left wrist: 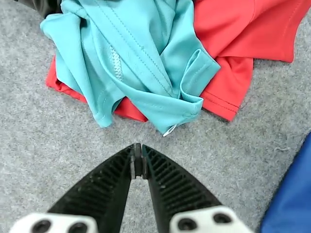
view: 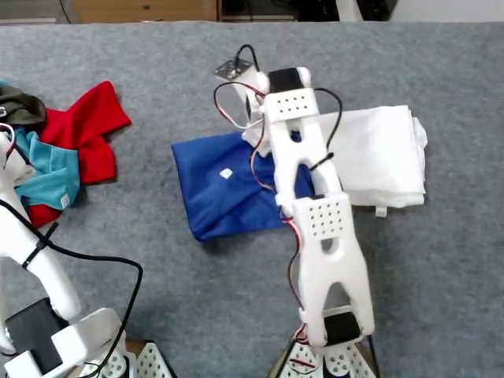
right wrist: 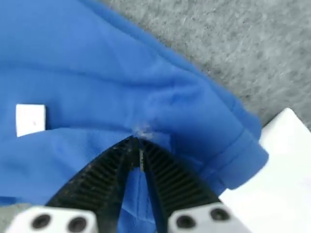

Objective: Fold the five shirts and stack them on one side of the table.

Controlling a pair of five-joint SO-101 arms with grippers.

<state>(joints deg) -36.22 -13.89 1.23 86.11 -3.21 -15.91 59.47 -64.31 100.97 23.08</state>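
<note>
A blue shirt (view: 220, 189) lies partly folded at the table's middle, a small white tag (view: 226, 173) on it. My right gripper (right wrist: 137, 141) is shut on a puckered bit of the blue shirt (right wrist: 97, 73) near its far right edge, beside the folded white shirt (view: 378, 157). At the left edge of the table, a teal shirt (view: 51, 169) lies crumpled over a red shirt (view: 87, 126), with a dark shirt (view: 20, 106) behind them. My left gripper (left wrist: 137, 158) is shut and holds nothing. It hovers over bare grey cloth just short of the teal shirt (left wrist: 141, 53) and red shirt (left wrist: 243, 29).
Grey cloth (view: 157, 315) covers the whole table. The right arm (view: 315, 197) stretches from the near edge over the blue and white shirts. The left arm (view: 20, 228) and a black cable (view: 118, 264) sit at the near left. There is free room in front of the blue shirt.
</note>
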